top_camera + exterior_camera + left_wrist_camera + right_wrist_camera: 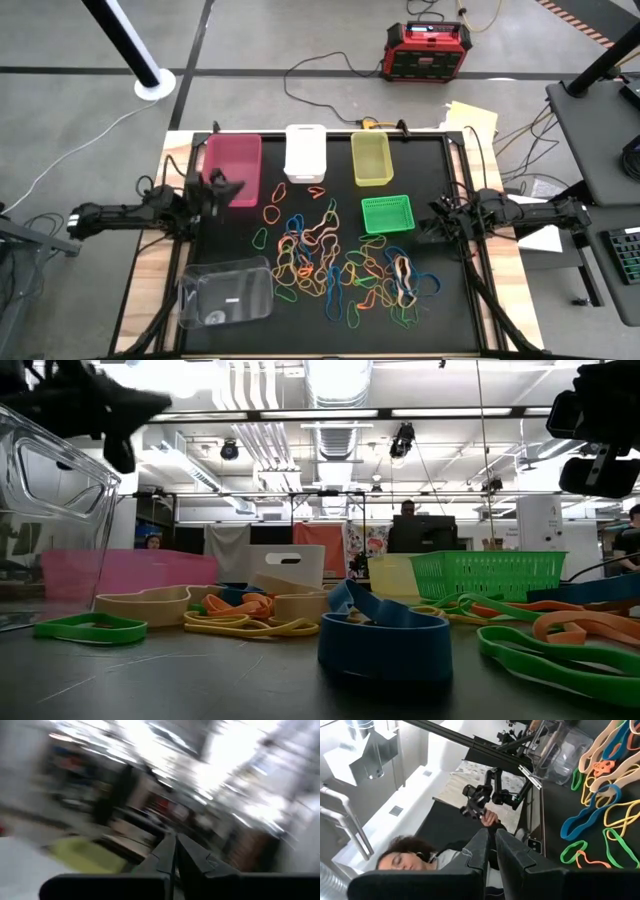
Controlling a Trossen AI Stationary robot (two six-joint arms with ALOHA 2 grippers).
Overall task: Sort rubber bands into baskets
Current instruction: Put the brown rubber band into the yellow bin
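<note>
Now | left gripper (222, 186): fingers pressed together, holding nothing, raised at the pink basket's (238, 157) near edge | right gripper (437, 218): fingers nearly together, holding nothing, just beside the green mesh basket (387, 214) | rubber bands (335, 262): loose pile mid-mat, between the clear basket (226, 292) and the right arm.

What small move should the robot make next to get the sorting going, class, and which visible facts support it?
Probably open the right gripper and lower it to the rubber bands. Both grippers are shut and empty; the left gripper sits by the pink basket, while the bands lie loose mid-table.
</note>
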